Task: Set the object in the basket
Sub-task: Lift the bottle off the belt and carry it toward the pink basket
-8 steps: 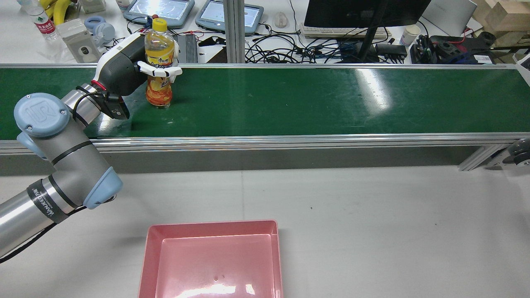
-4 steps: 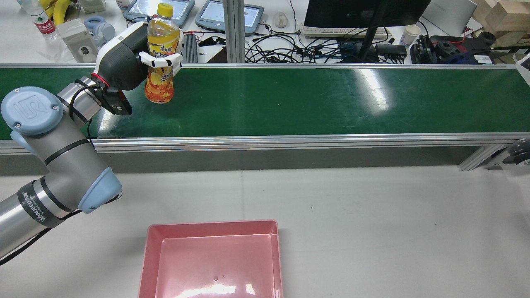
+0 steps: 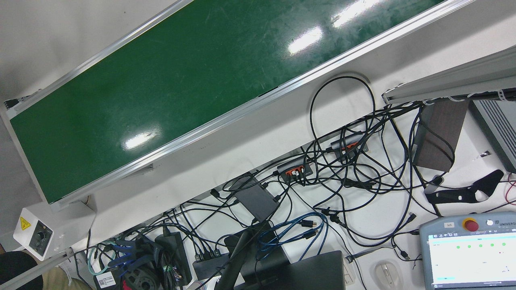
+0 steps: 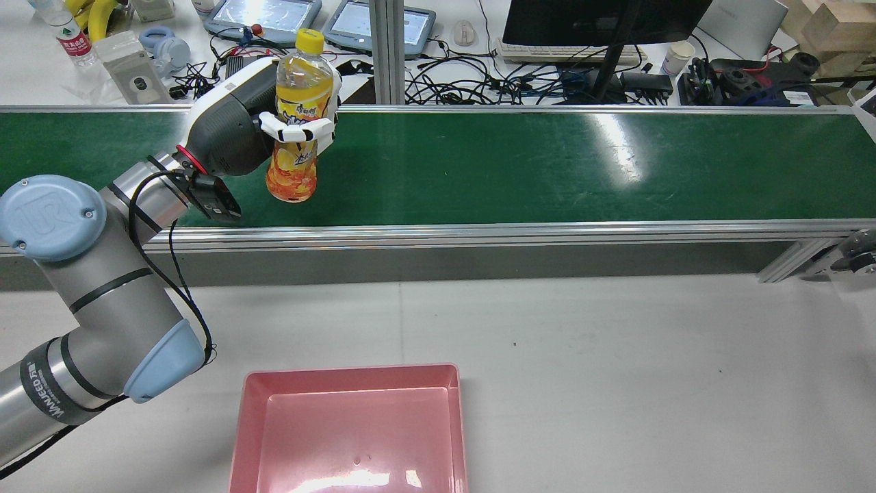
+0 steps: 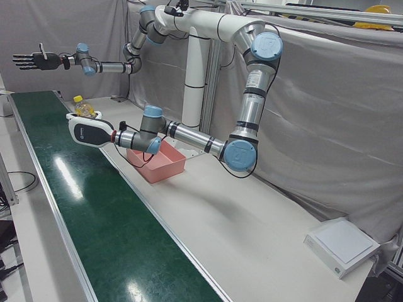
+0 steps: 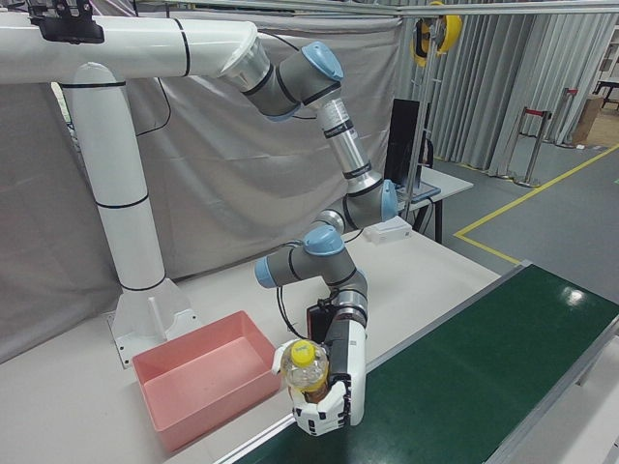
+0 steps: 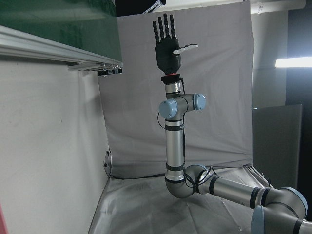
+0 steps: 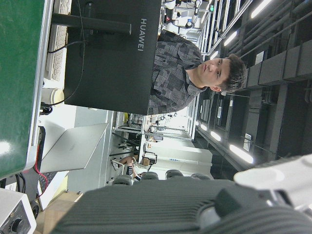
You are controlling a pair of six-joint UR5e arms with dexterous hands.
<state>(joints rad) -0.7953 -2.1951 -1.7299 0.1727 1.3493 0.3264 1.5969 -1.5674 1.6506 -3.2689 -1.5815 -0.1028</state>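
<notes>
Left arm: I see it (image 4: pixel 82 274) entering the rear view from the lower left edge, reaching forward over the near edge of the green conveyor belt (image 4: pixel 547 164).
Left hand: my left hand (image 4: pixel 236 133) hangs over the left part of the belt; its white fingers (image 4: pixel 295 130) are clamped round the middle of the bottle.
Bottle: the orange drink bottle (image 4: pixel 295 147) with a yellow cap stands nearly upright in that grasp, its base clear of the belt, close to the belt's near rail; the right-front view shows it (image 6: pixel 308 372) from above, cap toward the camera, wrapped by the same hand (image 6: pixel 334 387).
Basket: the pink basket (image 4: pixel 349 383) sits on the grey worktop (image 4: pixel 616 356) at its near edge in the rear view, well apart from the bottle and to the right of the left arm; I see nothing inside it. In the left-front view it (image 5: pixel 157 167) lies just beside the belt's right rail.
Right hand: my right hand (image 5: pixel 31 60) is raised high beyond the far end of the belt, flat, fingers apart and straight, holding nothing; the left hand view shows it (image 7: pixel 168 46) the same way.
Background: a dark monitor (image 4: pixel 602 20) and tangled cables (image 4: pixel 479 82) lie beyond the belt's far edge.
</notes>
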